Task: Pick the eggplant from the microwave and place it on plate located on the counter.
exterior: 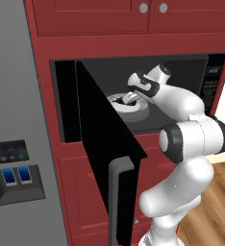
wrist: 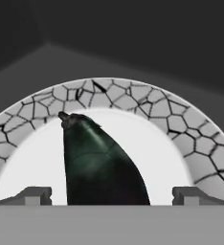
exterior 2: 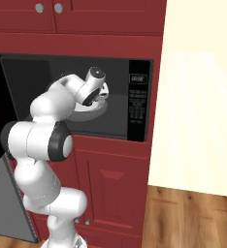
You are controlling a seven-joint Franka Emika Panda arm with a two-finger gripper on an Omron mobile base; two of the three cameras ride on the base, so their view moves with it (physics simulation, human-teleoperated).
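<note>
The eggplant, dark green-black and tapered to a stem, lies on a white round dish with a cracked grey rim inside the microwave. My gripper is open and low over the dish. Its two fingertips stand on either side of the eggplant's thick end and do not touch it. From the base views, the arm reaches through the open doorway with the hand over the dish. The plate and the counter are out of view.
The black microwave door swings out to the left with its grey bar handle near the arm. The button panel is at the oven's right. A grey fridge stands left, with red cabinets around and a wooden floor.
</note>
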